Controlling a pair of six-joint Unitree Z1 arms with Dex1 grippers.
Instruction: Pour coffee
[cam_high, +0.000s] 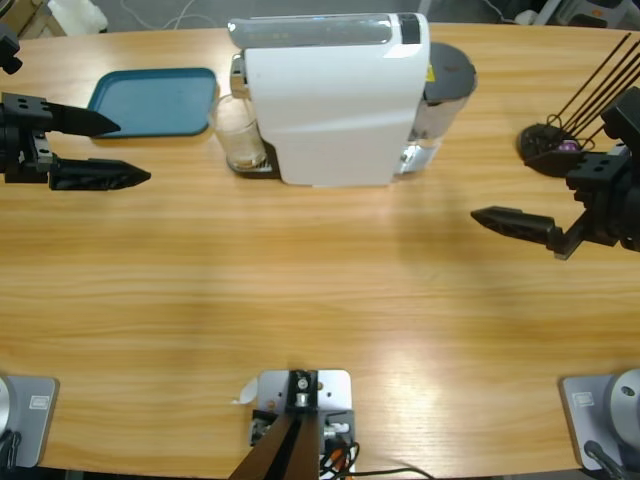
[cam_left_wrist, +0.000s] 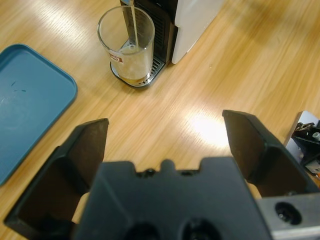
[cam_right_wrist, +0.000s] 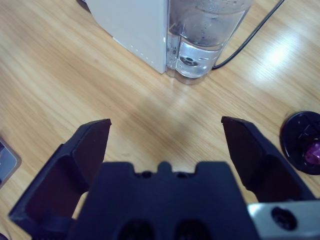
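A small clear glass tumbler (cam_high: 241, 135) stands on the drip grate of the white coffee machine (cam_high: 330, 100). In the left wrist view a thin pale stream falls from the spout into the tumbler (cam_left_wrist: 131, 45), where a little tan coffee (cam_left_wrist: 131, 64) lies at the bottom. My left gripper (cam_high: 134, 152) is open at the table's left edge, pointing toward the tumbler from well short of it, with nothing between its jaws (cam_left_wrist: 165, 130). My right gripper (cam_high: 505, 205) is open and holds nothing at the right side, facing the machine's water tank (cam_right_wrist: 205, 30) (cam_right_wrist: 165, 125).
A teal tray (cam_high: 155, 100) lies left of the tumbler, near my left gripper. A black capsule holder (cam_high: 550, 145) with thin rods stands at the right, behind my right gripper. A black cable (cam_right_wrist: 250, 40) runs from the machine's back. Bare wood (cam_high: 320, 300) fills the front.
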